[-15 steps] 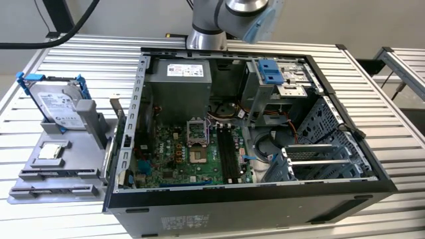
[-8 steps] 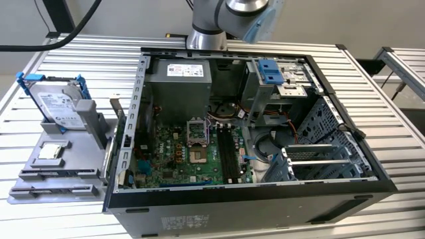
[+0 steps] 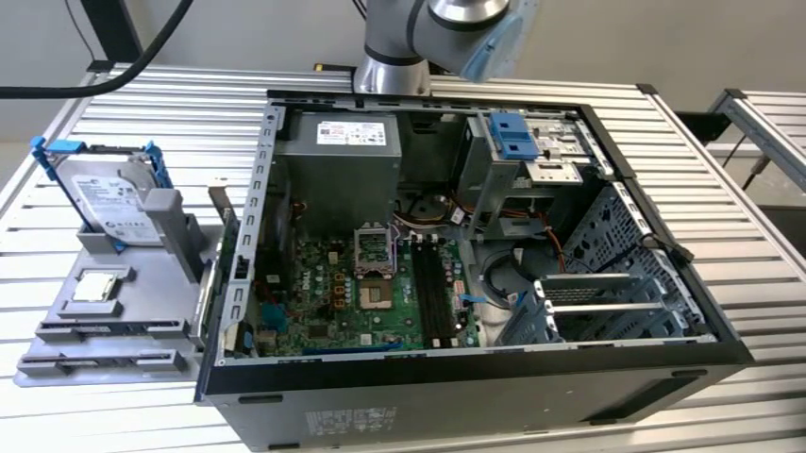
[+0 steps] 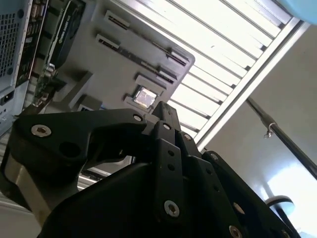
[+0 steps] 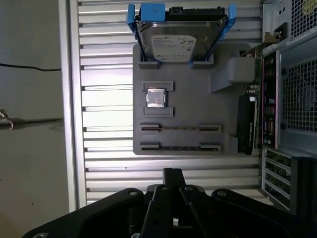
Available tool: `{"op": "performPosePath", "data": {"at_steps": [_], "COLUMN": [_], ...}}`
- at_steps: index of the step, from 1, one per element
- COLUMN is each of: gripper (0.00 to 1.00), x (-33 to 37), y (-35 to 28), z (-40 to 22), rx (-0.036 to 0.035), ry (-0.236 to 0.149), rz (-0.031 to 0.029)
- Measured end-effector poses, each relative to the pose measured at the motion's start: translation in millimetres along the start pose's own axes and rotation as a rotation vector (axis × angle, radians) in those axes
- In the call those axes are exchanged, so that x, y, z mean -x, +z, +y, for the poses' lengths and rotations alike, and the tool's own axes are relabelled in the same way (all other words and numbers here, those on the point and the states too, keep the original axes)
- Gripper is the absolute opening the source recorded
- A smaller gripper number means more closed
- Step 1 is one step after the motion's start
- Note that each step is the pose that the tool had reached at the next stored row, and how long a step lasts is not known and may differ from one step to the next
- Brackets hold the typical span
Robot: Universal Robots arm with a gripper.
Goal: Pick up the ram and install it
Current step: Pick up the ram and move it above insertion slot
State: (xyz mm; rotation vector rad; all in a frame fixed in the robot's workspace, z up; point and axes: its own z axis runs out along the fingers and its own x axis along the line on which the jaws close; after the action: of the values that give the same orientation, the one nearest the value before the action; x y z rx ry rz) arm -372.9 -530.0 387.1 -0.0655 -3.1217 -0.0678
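The ram shows as thin dark strips standing on edge in the two long slots of a grey holder [image 5: 230, 144], one ram [image 5: 181, 128] in the slot nearer the chip and one ram [image 5: 181, 148] in the outer slot. The same holder [image 3: 151, 311] lies on the table at the exterior view's left of the open computer case [image 3: 478, 377]. My gripper [image 5: 171, 172] hangs high above the table, off the holder's slotted end, with its black fingers closed together on nothing. Its tip [image 4: 166, 108] also appears in the second wrist view. The board's black memory slots [image 3: 435, 293] lie inside the case.
A silver hard drive [image 5: 178, 42] in a blue frame leans at the holder's far end, and a small square silver chip [image 5: 156, 97] sits mid-holder. The arm's base [image 3: 396, 66] rises behind the case. The ribbed metal table [image 3: 151, 104] has an edge rail [image 5: 72, 99].
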Motion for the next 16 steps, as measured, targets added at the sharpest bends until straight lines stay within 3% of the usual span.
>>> {"op": "performPosePath", "data": {"at_steps": [16], "gripper": [0.0], "x": [0.0], "y": [-0.1], "z": [-0.1], "rx": [-0.0004], "ry": [-0.011], "rz": [0.0029]}}
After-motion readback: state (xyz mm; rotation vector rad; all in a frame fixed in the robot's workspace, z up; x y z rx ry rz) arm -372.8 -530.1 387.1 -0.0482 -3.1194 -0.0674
